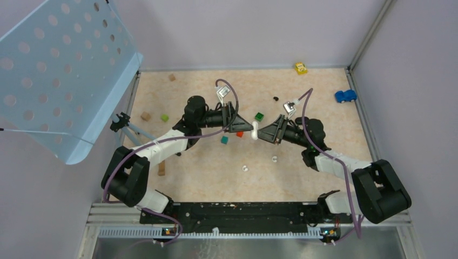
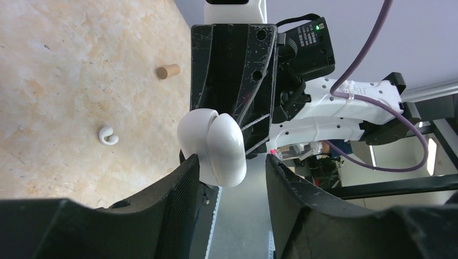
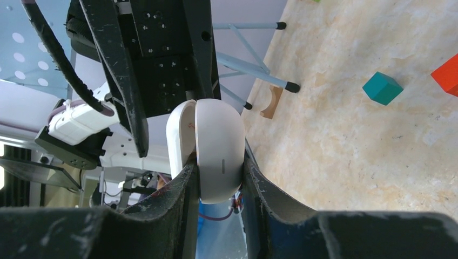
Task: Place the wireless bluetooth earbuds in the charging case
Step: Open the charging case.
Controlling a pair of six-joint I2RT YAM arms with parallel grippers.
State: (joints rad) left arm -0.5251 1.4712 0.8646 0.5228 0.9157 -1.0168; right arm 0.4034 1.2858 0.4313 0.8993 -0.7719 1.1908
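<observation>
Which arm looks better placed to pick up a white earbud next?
Left, probably. The left tool is open, gripping nothing, while the right tool is clamped on the glossy white rounded charging case. A tiny white plastic earbud lies on the table.

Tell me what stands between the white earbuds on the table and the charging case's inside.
Its own lid: the charging case, clamped in the right tool, is only cracked open. The open left tool is at the lid, and the white earbuds lie unheld on the table.
</observation>
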